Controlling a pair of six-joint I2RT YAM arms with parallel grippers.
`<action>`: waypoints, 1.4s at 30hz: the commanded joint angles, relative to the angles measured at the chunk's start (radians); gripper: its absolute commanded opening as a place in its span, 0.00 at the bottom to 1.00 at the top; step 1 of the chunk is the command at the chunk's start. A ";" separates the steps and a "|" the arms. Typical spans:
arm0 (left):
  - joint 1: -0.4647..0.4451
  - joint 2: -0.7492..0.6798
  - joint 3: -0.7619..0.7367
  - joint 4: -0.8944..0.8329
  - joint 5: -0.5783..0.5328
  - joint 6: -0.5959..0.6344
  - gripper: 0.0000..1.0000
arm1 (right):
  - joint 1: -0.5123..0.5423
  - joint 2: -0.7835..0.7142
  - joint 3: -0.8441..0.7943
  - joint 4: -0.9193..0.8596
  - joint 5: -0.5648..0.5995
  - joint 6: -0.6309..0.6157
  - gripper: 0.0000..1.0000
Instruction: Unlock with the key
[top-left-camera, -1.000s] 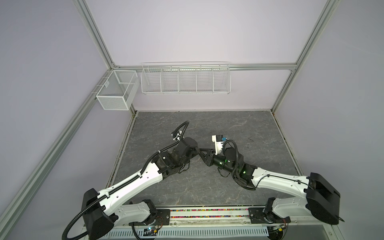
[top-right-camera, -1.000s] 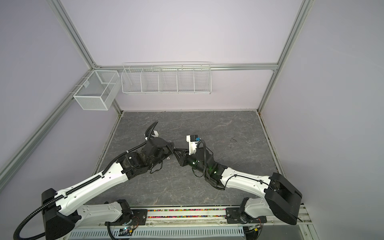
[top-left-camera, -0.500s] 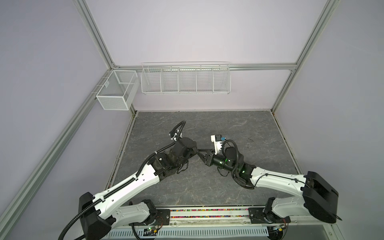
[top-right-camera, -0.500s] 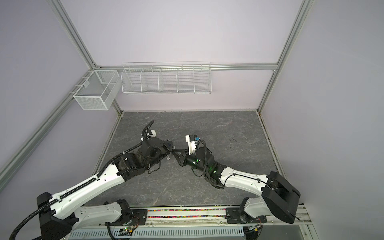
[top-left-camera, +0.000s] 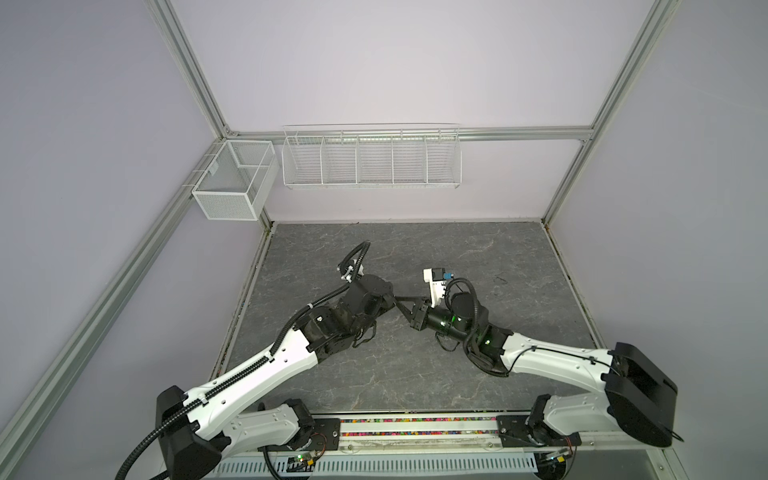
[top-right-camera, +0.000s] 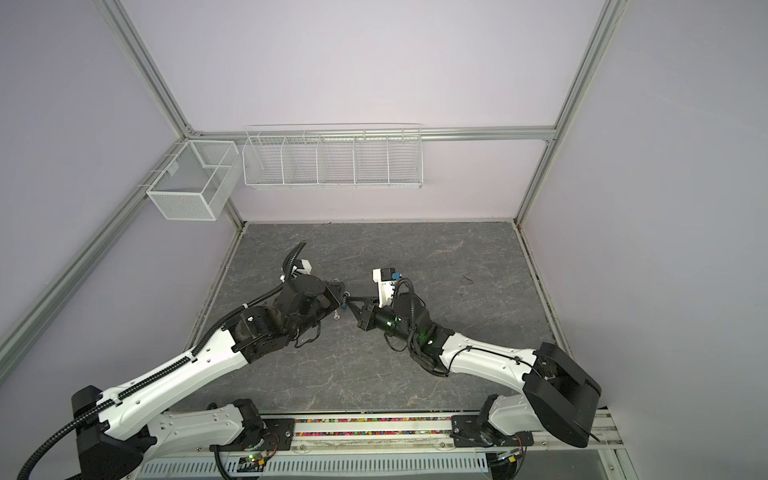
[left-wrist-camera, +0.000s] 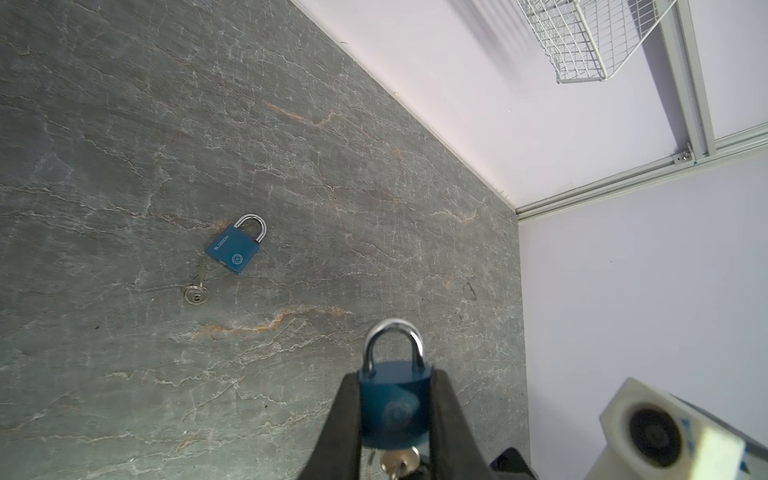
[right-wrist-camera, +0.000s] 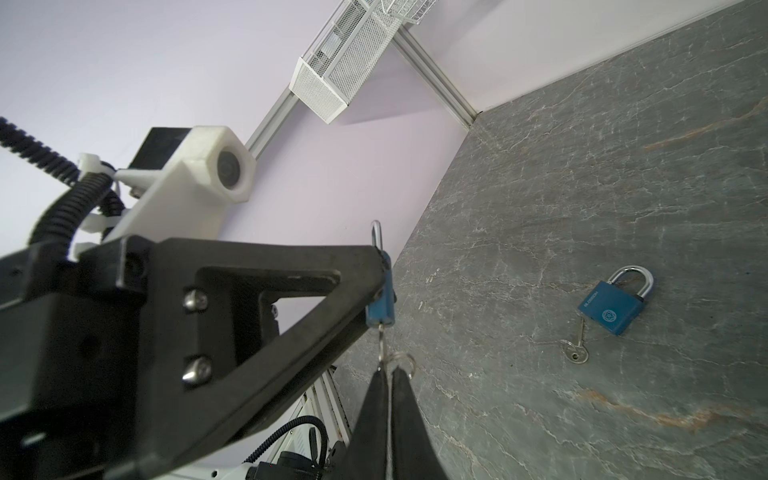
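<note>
Aloft, left tool (left-wrist-camera: 395, 376) snug around a blue padlock (left-wrist-camera: 395, 401), right tool (right-wrist-camera: 390, 374) tight shut on its key (right-wrist-camera: 381, 337).

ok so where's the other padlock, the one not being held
Both wrist views show the other padlock lying flat on the grey table, with a loose key beside its base.

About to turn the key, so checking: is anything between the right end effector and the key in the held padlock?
Nothing visible. The right end effector is shut on the key, which sits in the padlock clamped by the left end effector. The spare padlock and spare key lie on the table, clear of the grip.
</note>
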 joint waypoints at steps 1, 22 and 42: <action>0.005 -0.018 -0.011 0.020 0.002 0.011 0.00 | -0.006 -0.010 -0.009 0.039 -0.008 0.000 0.08; -0.029 -0.007 -0.043 0.052 0.126 0.010 0.00 | -0.024 0.025 0.072 0.047 -0.027 -0.065 0.06; -0.014 -0.029 0.013 0.051 0.021 0.087 0.00 | -0.026 -0.081 0.042 -0.144 -0.027 -0.095 0.15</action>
